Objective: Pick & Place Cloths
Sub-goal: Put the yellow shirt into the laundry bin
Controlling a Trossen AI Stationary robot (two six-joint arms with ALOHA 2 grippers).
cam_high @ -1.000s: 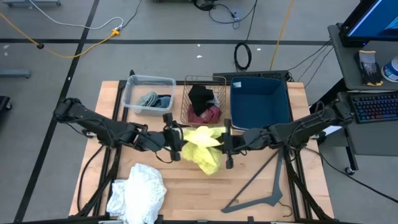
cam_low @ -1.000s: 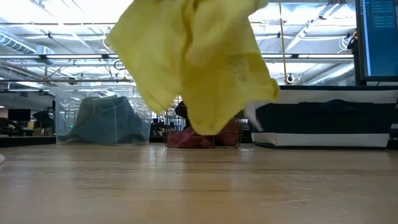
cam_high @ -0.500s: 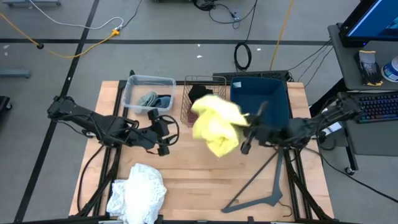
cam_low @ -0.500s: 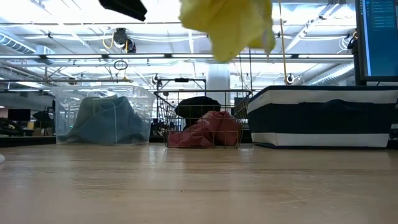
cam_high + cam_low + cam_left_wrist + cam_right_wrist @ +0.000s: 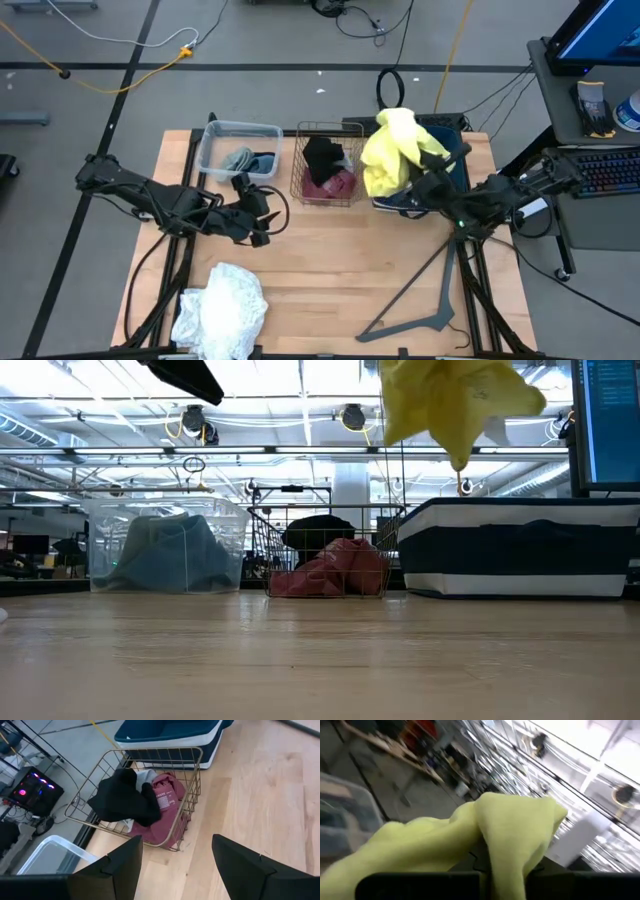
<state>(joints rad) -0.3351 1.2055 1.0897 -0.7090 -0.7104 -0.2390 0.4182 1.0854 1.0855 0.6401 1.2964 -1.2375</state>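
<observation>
Above the table, the yellow cloth (image 5: 395, 150) hangs bunched from the right gripper (image 5: 432, 178), which pinches it between its jaws over the near-left part of the dark blue bin (image 5: 455, 165); the low view shows the cloth (image 5: 455, 400) high in the air, well clear of the bin's striped wall (image 5: 520, 550). Judged risk: the loose folds trail toward the wire basket (image 5: 300, 175) just beside the bin, so a release from this position could leave the cloth draped over the bin's rim or spilling into the basket; the cause would be that the bundle sits over the bin's edge, not over its middle. A loose hem could also catch on the basket's wire top if the cloth is lowered there. The basket already holds a black cloth (image 5: 125, 797) and a maroon-pink cloth (image 5: 167, 802), lying against each other. Beside it, the clear plastic tub (image 5: 215, 135) holds a teal-blue cloth (image 5: 262, 163) and a light grey cloth (image 5: 238, 158). A white cloth (image 5: 220, 310) lies heaped at the table's near-left edge, not yet sorted. The left gripper (image 5: 258, 210) waits high over the table in front of the tub, its fingers (image 5: 120, 870) spread and empty. A grey clothes hanger (image 5: 430, 300) lies on the table's near right, under the right arm, well apart from the bin and not in the cloth's path.
</observation>
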